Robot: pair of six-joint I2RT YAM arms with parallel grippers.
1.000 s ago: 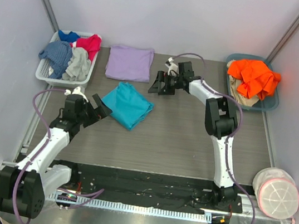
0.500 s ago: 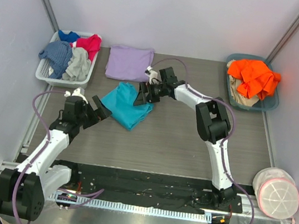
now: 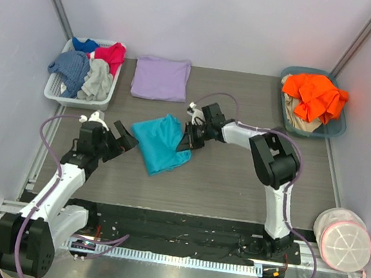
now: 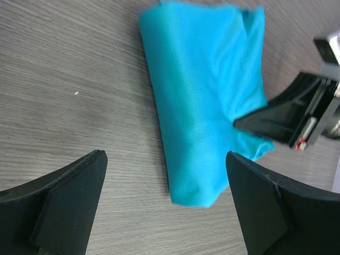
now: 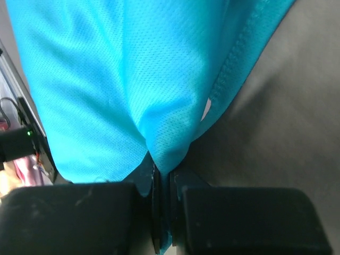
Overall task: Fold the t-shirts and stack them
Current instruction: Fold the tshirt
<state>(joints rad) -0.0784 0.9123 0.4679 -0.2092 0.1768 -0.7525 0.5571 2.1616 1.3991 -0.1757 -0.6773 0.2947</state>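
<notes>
The folded teal t-shirt (image 3: 160, 144) (image 4: 204, 95) lies mid-table, slightly rumpled along its right edge. My right gripper (image 3: 186, 141) (image 5: 162, 172) is shut on that edge, with teal cloth (image 5: 117, 79) pinched between its fingers; its black finger (image 4: 281, 119) also shows in the left wrist view. My left gripper (image 3: 125, 140) (image 4: 164, 159) stands open just left of the shirt's left edge, touching nothing. The folded lavender t-shirt (image 3: 160, 77) lies flat at the back of the table, apart from both grippers.
A white basket (image 3: 54, 93) with red, blue and grey garments stands at the back left. A teal bin (image 3: 336, 129) holding an orange garment sits at the back right. A round pale container (image 3: 342, 239) stands by the right front edge.
My right gripper came forward from beside the lavender shirt to the teal shirt's right edge and shut on it. The teal shirt has shifted and bunched. The left gripper stayed open, barely moving.
</notes>
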